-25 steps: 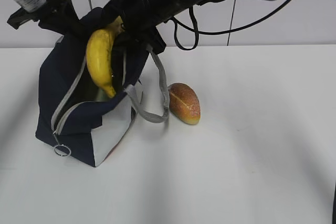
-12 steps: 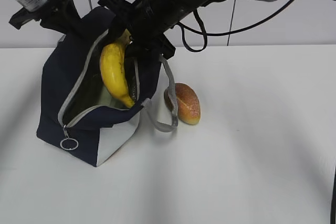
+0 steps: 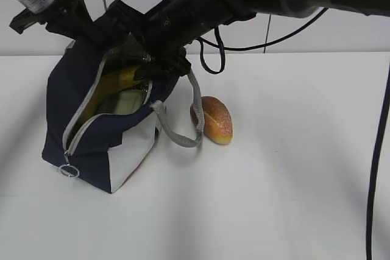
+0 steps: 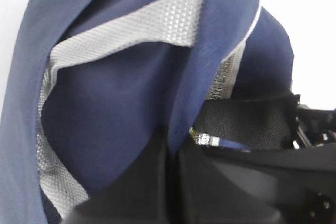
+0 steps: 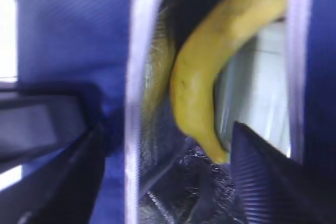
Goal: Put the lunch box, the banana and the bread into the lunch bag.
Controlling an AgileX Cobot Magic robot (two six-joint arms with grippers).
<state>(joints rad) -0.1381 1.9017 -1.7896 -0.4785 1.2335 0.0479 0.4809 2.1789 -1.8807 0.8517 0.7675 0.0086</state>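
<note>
Nearest the exterior camera lies a broad stretch of plain white table [image 3: 274,199], matte and crossed by soft grey shadows of the arms. On its left half stands the lunch bag [image 3: 91,144], a boxy navy fabric bag with a white side panel, its grey zipper run open and the ring pull [image 3: 69,171] hanging at the near corner. One grey strap handle [image 3: 183,135] droops over the bag's right side toward the bread [image 3: 214,119], a golden-brown oval loaf that lies on the table just beside the bag, close to the strap.

Inside the open mouth the banana [image 3: 119,82] lies below the rim, over a pale green surface that may be the lunch box lid. The right gripper [image 5: 163,182] hovers at the opening; in the right wrist view its dark fingers [image 5: 273,182] stand wide to either side, clear of the banana. The left gripper [image 4: 173,148] is pinched narrowly on the bag's navy edge at the far rim.

Behind the table rises a bare pale grey wall [image 3: 341,35], with black cables looping in front of it.
</note>
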